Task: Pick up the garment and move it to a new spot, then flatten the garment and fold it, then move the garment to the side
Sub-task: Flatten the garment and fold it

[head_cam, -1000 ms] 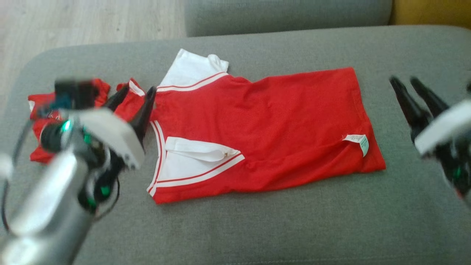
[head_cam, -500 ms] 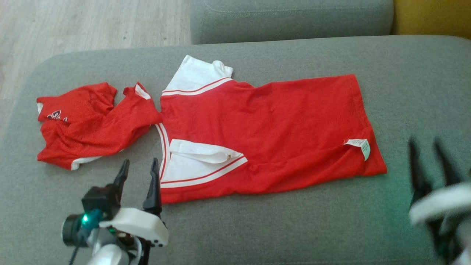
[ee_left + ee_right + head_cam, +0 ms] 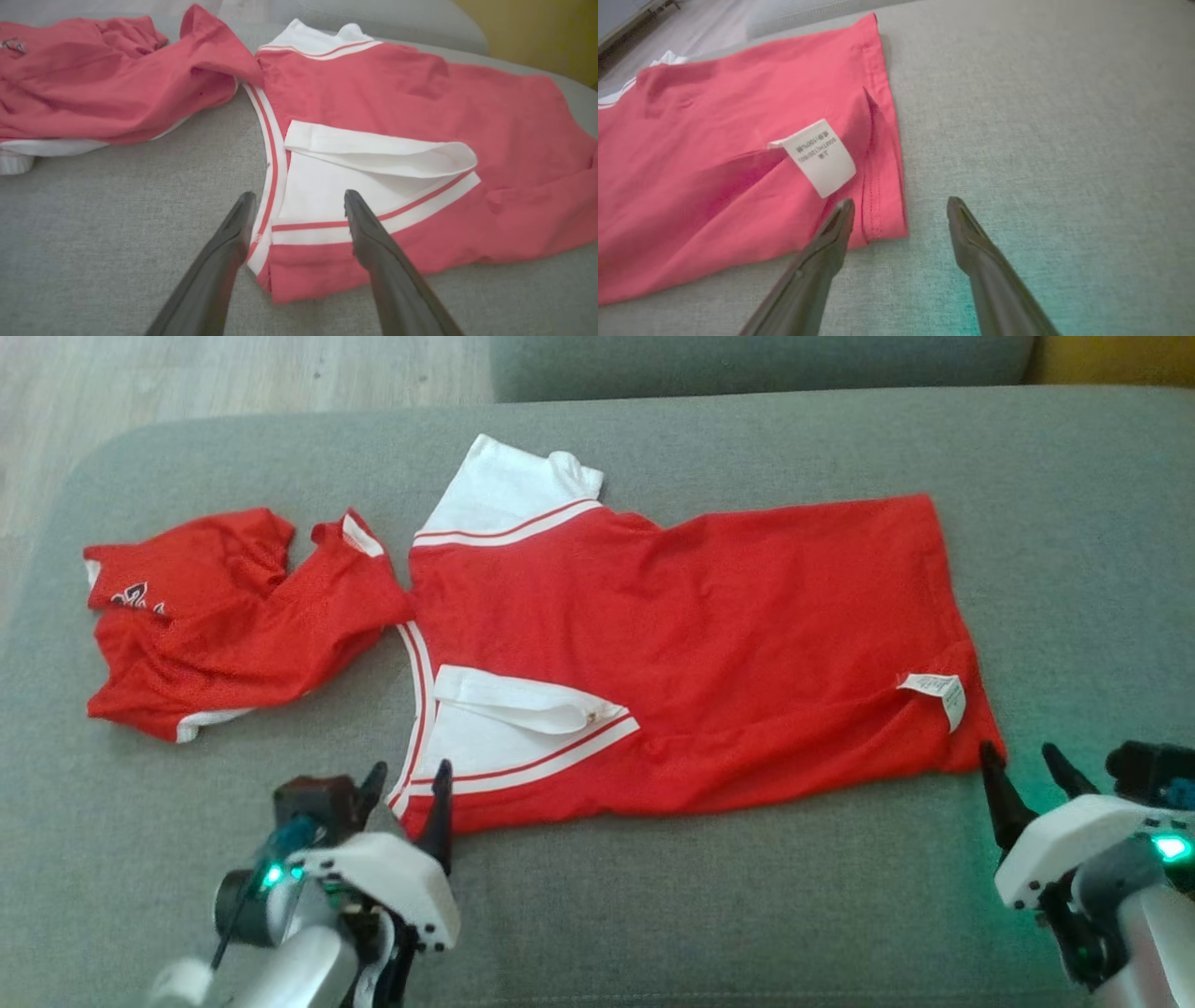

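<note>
Red knit shirt (image 3: 691, 644) lay flat on grey woven sofa (image 3: 747, 915), label (image 3: 934, 691) print unreadable, L arm (image 3: 299, 961) cut off at btm, L pincer (image 3: 409, 770) apart over neck corner, R pincer (image 3: 1018, 753) apart at hem corner

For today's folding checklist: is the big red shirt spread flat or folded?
Partly folded: near white sleeve lies over the shirt; far sleeve sticks out.

A white care label (image 3: 819, 157) near the hem of the red garment (image 3: 714, 154) carries a few short lines of small dark print. They appear upside down in the right wrist view, and the characters are too small and soft to read with certainty. On the crumpled second red garment (image 3: 224, 616) beside it, a white-and-dark emblem (image 3: 133, 597) partly shows, its lettering illegible.
</note>
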